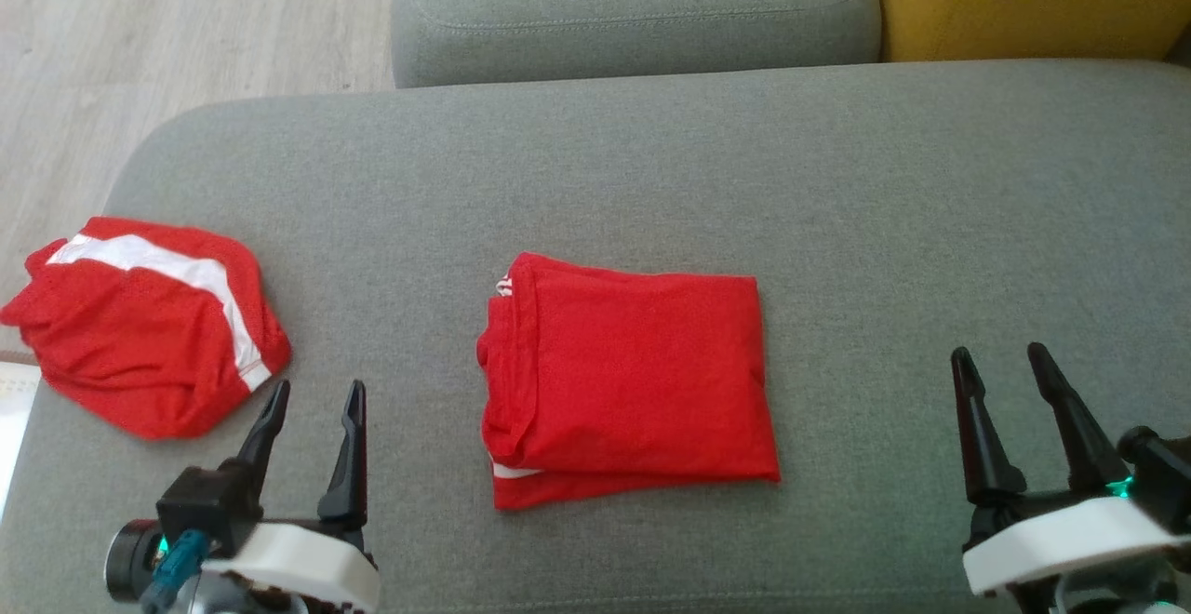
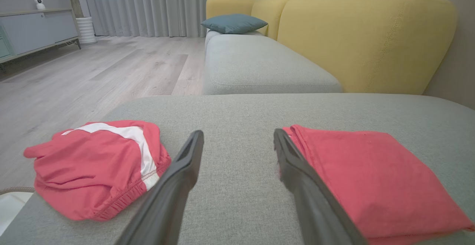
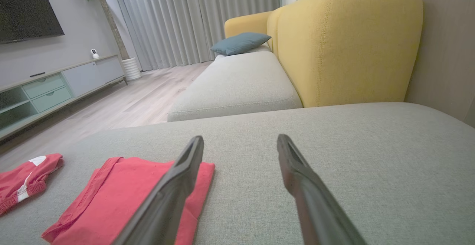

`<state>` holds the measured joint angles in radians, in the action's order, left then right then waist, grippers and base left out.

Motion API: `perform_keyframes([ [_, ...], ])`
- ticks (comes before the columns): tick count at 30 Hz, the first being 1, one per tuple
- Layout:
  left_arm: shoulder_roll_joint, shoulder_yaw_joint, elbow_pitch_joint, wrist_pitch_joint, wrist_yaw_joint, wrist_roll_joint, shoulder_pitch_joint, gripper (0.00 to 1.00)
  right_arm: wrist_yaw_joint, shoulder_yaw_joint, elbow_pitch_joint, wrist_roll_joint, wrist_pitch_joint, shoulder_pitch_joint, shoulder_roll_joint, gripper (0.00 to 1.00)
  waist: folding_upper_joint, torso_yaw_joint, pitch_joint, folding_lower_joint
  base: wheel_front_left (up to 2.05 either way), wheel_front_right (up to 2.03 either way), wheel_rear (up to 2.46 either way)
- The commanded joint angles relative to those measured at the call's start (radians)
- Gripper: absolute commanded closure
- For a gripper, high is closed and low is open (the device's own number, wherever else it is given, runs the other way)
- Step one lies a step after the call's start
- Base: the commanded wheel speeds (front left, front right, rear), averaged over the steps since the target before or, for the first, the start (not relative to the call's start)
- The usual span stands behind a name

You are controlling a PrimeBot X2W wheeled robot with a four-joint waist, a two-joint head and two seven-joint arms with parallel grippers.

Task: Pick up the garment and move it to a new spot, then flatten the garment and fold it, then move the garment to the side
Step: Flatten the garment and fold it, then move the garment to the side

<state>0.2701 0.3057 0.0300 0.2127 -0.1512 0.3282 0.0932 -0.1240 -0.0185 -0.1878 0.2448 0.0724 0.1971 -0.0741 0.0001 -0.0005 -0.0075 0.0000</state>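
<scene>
The red garment lies folded into a rectangle, flat on the grey cushion.

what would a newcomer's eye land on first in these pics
The bright red folded garment lying square in the middle of the grey seat cushion stands out first, then a second red garment with a white stripe, rumpled near the cushion's left edge. The left gripper and right gripper hover open on either side of the folded one, holding nothing.
</scene>
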Motion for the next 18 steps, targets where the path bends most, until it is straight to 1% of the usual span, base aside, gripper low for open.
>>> perform_keyframes([
  [1,0.022,-0.043,-0.038,0.001,-0.009,0.006,-0.04,0.0,-0.007,0.014,-0.044,-0.008,0.005,-0.025,-0.007,0.0,-0.0001,0.001,0.0,0.0,0.0,0.0,0.0],
  [18,0.032,-0.035,-0.034,0.003,-0.023,-0.002,-0.058,0.0,-0.007,0.009,-0.042,-0.014,0.014,-0.028,0.0,0.0,-0.0001,0.016,0.004,0.0,0.0,0.0,0.0],
])
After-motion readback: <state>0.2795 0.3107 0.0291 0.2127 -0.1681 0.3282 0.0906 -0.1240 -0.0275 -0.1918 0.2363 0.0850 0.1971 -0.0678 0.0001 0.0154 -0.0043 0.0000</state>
